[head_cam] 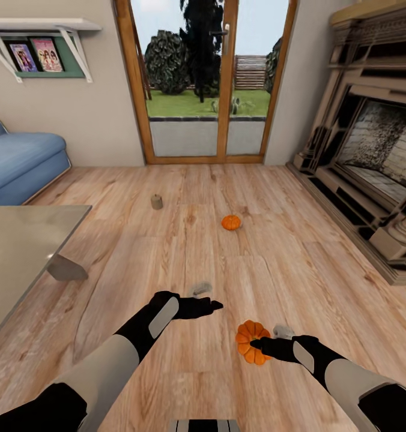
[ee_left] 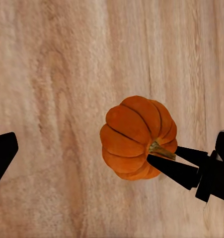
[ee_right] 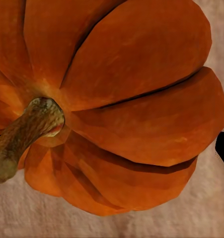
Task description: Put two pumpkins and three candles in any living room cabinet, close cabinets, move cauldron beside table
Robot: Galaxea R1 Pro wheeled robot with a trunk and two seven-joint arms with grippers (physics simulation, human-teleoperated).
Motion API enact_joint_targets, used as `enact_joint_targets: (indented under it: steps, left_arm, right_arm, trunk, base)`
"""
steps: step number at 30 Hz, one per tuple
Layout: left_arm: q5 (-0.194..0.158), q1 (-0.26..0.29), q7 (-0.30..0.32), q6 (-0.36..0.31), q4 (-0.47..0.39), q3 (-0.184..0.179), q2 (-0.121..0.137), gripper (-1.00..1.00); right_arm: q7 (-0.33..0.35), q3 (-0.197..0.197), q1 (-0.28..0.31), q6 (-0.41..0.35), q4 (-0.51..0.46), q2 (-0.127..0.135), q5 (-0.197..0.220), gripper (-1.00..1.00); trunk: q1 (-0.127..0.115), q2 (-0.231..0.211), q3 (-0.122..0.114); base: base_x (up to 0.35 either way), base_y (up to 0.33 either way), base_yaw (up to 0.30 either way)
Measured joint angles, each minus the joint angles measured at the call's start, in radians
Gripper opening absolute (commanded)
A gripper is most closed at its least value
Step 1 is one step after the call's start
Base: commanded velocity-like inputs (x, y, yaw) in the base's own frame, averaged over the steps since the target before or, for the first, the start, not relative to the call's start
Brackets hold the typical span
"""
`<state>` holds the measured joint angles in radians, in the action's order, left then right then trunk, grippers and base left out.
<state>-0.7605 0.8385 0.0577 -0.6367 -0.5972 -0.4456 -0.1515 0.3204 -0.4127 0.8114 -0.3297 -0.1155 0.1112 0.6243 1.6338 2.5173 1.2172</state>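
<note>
2 ribbed orange pumpkins are ahead of us: the near pumpkin (head_cam: 251,342) is low in the head view, right of centre, and the far pumpkin (head_cam: 231,222) rests on the pale wooden plank floor well beyond it toward the glass patio doors (head_cam: 206,84). Our right gripper (head_cam: 258,345) is at the near pumpkin's top, its black fingers (ee_left: 174,168) reaching to the brown stem; whether the jaws actually clamp the fruit or merely rest against it, we cannot tell, though the right wrist view sits right up against the orange ribs and the stem. Our left gripper (head_cam: 212,306) hovers above the bare boards, just beside and to the left of the near pumpkin, its jaws spread wide and holding nothing. 1 short cream-beige candle (head_cam: 157,202) stands on the floor well apart, to the left of the far pumpkin. The low coffee table with the glossy grey top (head_cam: 23,252) juts in from the left edge, and a blue sofa (head_cam: 20,159) sits behind it, while a dark carved fireplace (head_cam: 371,156) lines the right wall.
</note>
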Motion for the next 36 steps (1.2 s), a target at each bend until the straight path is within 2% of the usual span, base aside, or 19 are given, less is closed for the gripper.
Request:
enact_joint_targets:
  steps: [11,15,36]
  left_arm:
    - [0.0,0.0,-0.002,0.001,0.014,0.0,0.001,1.0]
    - [0.0,0.0,-0.003,0.001,0.022,0.0,0.001,1.0]
    - [0.0,0.0,-0.003,0.001,0.024,0.0,0.001,1.0]
  right_arm:
    - [-0.001,0.0,0.0,0.0,0.0,0.0,0.001,-1.0]
    - [-0.002,-0.001,0.0,0.0,0.0,0.0,0.001,-1.0]
    - [-0.002,0.001,0.0,0.0,0.0,0.0,0.001,-1.0]
  trunk:
    - [-0.005,-0.003,-0.059]
    - [-0.005,-0.003,-0.066]
    - [-0.014,-0.008,-0.178]
  base:
    - [0.0,0.0,0.079]
    - [0.0,0.0,0.095]
    - [0.0,0.0,0.122]
